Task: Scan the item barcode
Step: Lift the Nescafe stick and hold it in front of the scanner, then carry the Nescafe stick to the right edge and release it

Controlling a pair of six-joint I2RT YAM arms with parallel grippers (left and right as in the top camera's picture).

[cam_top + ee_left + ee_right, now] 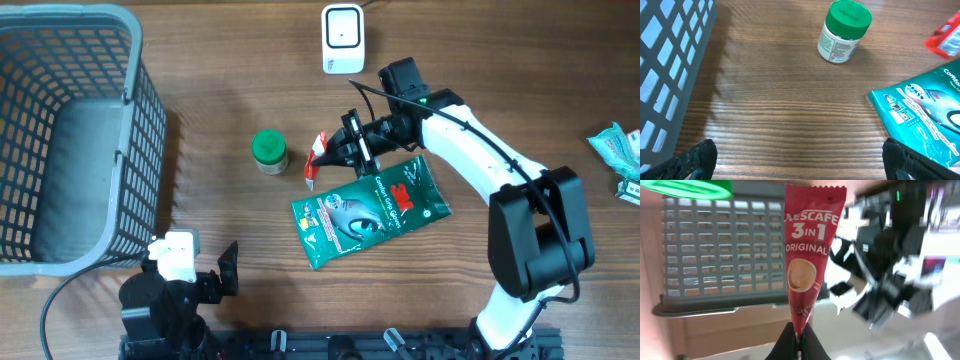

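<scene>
Your right gripper [797, 344] is pinched tight on the narrow end of the slim red Nescafé 3-in-1 coffee sachet [809, 250]. The sachet sticks straight out from the fingertips, its printed front facing the wrist camera.

From overhead, you hold that sachet over the wooden table [220, 80], between the small white jar with a green lid [268, 150] and the upper corner of the flat green 3M pouch [370, 210]. The pouch lies flat under the right arm. The white box-shaped barcode scanner [343, 38] sits farther toward the back edge, apart from the sachet.

Your left gripper [799, 162] has its jaws spread wide with nothing between them. It is low over bare wood beside the grey plastic lattice basket [60, 140]. Some teal packets [615, 150] lie at the right edge.
</scene>
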